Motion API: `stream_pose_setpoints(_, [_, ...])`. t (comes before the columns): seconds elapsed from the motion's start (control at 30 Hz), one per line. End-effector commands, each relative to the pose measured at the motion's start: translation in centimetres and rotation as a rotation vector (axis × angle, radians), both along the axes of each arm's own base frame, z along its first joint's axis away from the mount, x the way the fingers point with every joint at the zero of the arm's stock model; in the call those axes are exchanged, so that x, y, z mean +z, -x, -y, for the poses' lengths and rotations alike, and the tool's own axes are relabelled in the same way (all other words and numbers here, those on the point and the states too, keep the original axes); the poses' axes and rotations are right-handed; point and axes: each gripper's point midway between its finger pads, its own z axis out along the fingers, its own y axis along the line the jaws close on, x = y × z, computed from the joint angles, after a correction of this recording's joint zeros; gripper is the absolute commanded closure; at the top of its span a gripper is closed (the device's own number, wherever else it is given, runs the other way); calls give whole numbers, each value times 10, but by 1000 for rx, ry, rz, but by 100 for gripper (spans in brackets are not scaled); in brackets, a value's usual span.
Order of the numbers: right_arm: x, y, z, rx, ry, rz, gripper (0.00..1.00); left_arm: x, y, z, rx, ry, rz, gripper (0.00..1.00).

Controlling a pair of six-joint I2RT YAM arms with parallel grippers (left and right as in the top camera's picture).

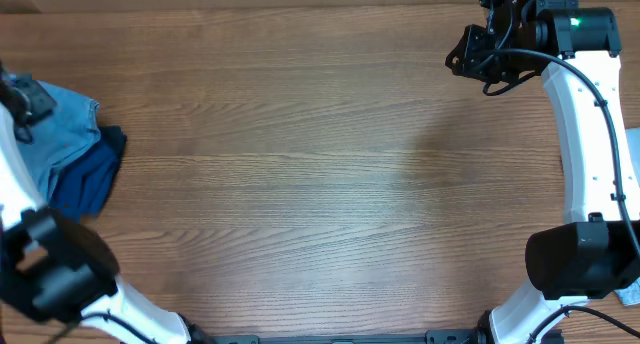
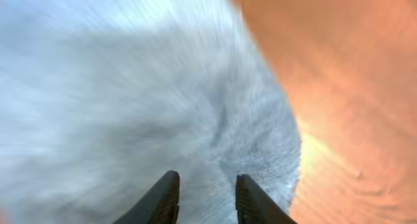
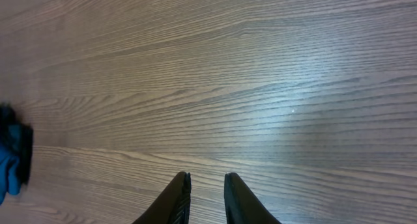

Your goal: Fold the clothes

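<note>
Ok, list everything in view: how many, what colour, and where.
denim garment: one, light blue, bunched at the table's left edge
dark garment: one, dark royal blue, touching the denim's lower right side
table: one, brown wood grain, filling the overhead view
cropped object: one, blue and black, left edge of the right wrist view, too cut off to identify
left arm: one, white and black, lower left
right arm: one, white and black, right side
left gripper: one, black, over the denim, jaws apart
right gripper: one, black, over bare wood, jaws slightly apart, empty

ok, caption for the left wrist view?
Left pincer hangs over pale denim, motion-blurred; wooden table at right.
</note>
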Motion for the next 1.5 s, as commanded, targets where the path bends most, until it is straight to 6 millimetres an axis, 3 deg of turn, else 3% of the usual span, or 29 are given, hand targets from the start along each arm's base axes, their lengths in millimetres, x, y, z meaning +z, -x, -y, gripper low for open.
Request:
stream_pose_setpoints(0.0, [7,0,-3,8,-7,21,78,15,2,-24,50,-98,25,67])
stream_pose_setpoints(0.1, [6,2,-3,9,-7,9,78,-28,-12,-41,62,-79,-11,66])
stream_pose_setpoints(0.2, [4,5,-3,8,-7,-5,78,-87,-3,-52,112,3,-106,65])
stream_pose_setpoints(0.27, [4,5,-3,9,-7,-5,78,-130,2,-50,108,73,-179,68])
stream_pose_setpoints(0.37, [4,5,-3,9,-7,-5,78,-147,0,-35,61,119,-214,70])
stream_pose_setpoints(0.4, [4,5,-3,9,-6,-6,78,-142,-3,-33,48,110,-209,70])
stream_pose_setpoints(0.47, [4,5,-3,9,-6,-4,78,-107,-5,-28,38,101,-165,71])
stream_pose_setpoints(0.53, [9,2,-1,6,5,19,77,-45,-6,-11,1,107,-73,73])
stream_pose_setpoints(0.63, [39,3,-1,8,4,112,70,64,-21,61,-321,76,153,74])
stream_pose_setpoints(0.67, [55,6,-2,27,11,165,70,97,-12,89,-375,7,173,73])
stream_pose_setpoints(0.73, [75,15,-2,30,13,217,70,124,8,124,-415,-57,148,70])
stream_pose_setpoints(0.77, [86,21,-2,34,15,247,70,134,23,154,-459,-61,122,69])
stream_pose_setpoints(0.87, [114,48,-3,56,18,303,67,141,62,202,-496,-49,45,66])
stream_pose_setpoints(0.93, [125,64,-3,80,36,326,56,140,87,228,-492,4,0,57])
stream_pose_setpoints(0.97, [128,71,-3,89,42,332,52,138,96,239,-519,16,-23,39])
stream_pose_setpoints(1.0, [130,79,-3,90,41,326,47,135,105,249,-550,27,-58,13])
stream_pose_setpoints(1.03, [130,86,-3,92,38,310,41,131,114,258,-578,42,-99,3])
stream_pose_setpoints(1.07, [127,92,-3,92,38,288,34,128,119,265,-597,53,-122,0])
stream_pose_setpoints(1.1, [117,102,-3,93,36,224,0,127,118,274,-629,58,-123,0])
stream_pose_setpoints(1.37, [117,102,-3,93,35,223,0,127,117,274,-629,57,-122,0])
stream_pose_setpoints(1.47, [112,113,-9,68,-28,153,0,127,118,274,-629,57,-122,0])
